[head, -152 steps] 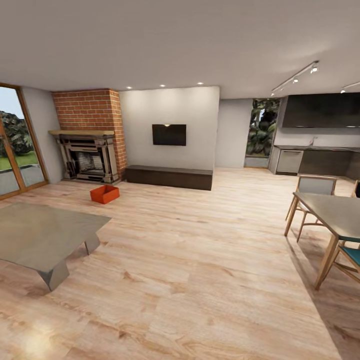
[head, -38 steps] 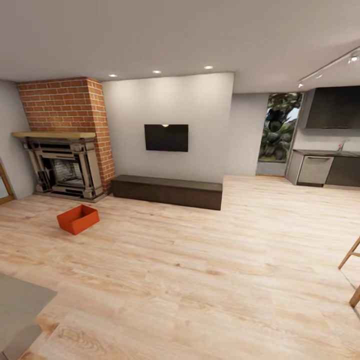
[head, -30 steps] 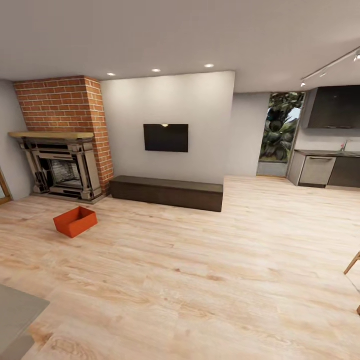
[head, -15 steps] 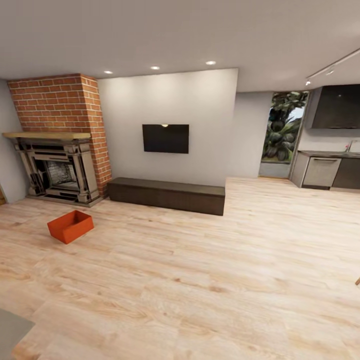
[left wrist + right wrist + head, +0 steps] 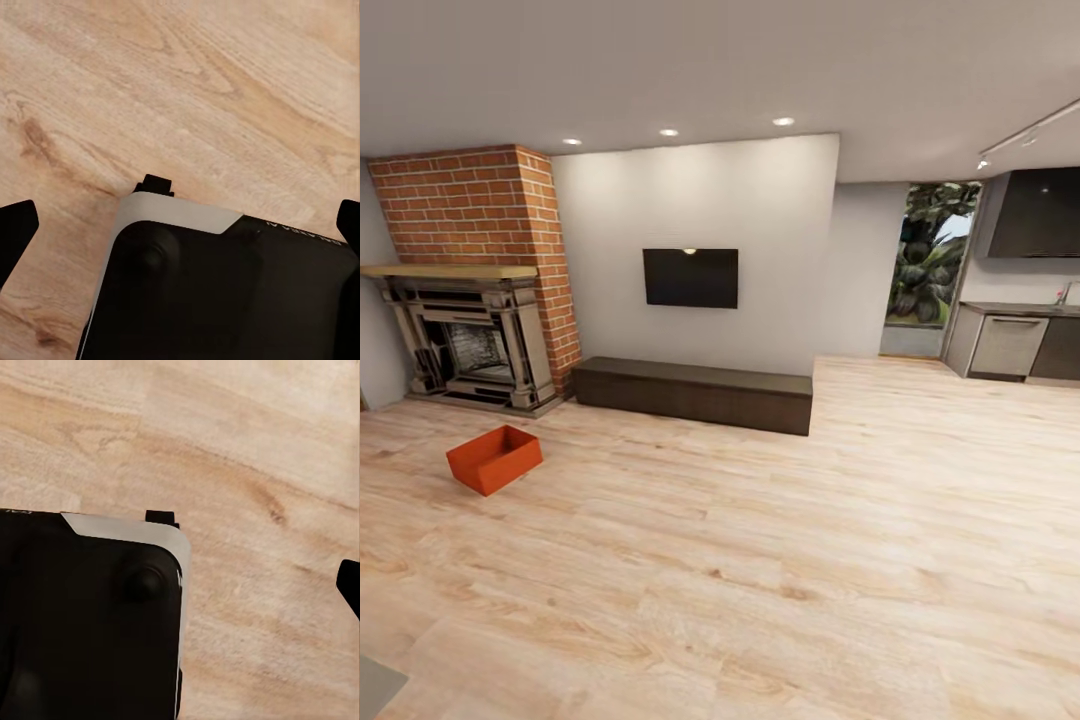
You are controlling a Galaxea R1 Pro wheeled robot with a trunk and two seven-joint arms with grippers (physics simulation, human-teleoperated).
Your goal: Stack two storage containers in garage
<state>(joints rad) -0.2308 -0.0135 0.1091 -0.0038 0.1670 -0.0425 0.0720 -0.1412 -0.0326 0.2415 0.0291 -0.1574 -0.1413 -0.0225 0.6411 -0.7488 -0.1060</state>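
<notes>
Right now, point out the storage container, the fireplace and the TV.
storage container (image 5: 494, 459): head view, inner bottom of the bin.
fireplace (image 5: 470, 343): head view, dark firebox opening.
TV (image 5: 690, 278): head view, screen centre.

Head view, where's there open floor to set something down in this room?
Wide bare wood floor runs from the red-orange container rightward to the kitchen cabinets, in front of the low dark bench. Tighter spots: between container and fireplace, and near the grey corner.
</notes>
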